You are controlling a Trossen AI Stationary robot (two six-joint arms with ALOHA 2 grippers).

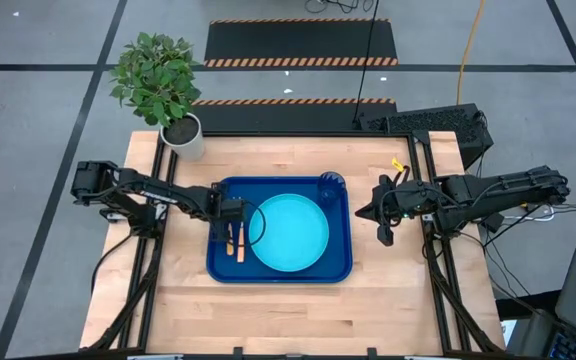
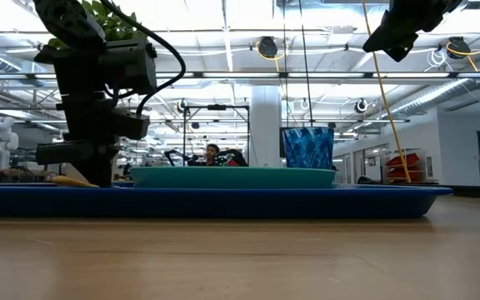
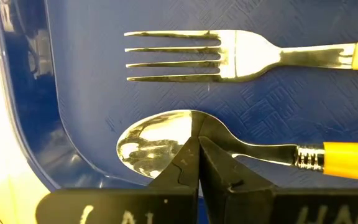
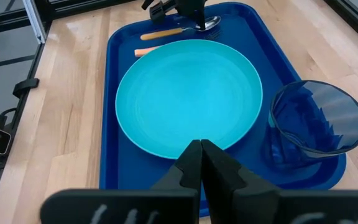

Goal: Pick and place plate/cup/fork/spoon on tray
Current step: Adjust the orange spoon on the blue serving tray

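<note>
On the tray [image 1: 343,265], beside the plate [image 1: 289,232], the left gripper [image 3: 199,163] sits clenched over the spoon [image 3: 160,143] near the fork [image 3: 229,55], while the right gripper [image 4: 202,163], also clenched, hangs off the tray's cup [image 4: 316,127] side.

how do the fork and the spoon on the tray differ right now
The fork ends in four flat tines; the spoon ends in a rounded, mirror-like bowl. The fork lies clear of the robot, while the left gripper, fingers together, sits right over the spoon's bowl. The spoon lies nearer the tray rim than the fork. Both lie flat and parallel, heads the same way, with silver metal heads and orange handles.
</note>
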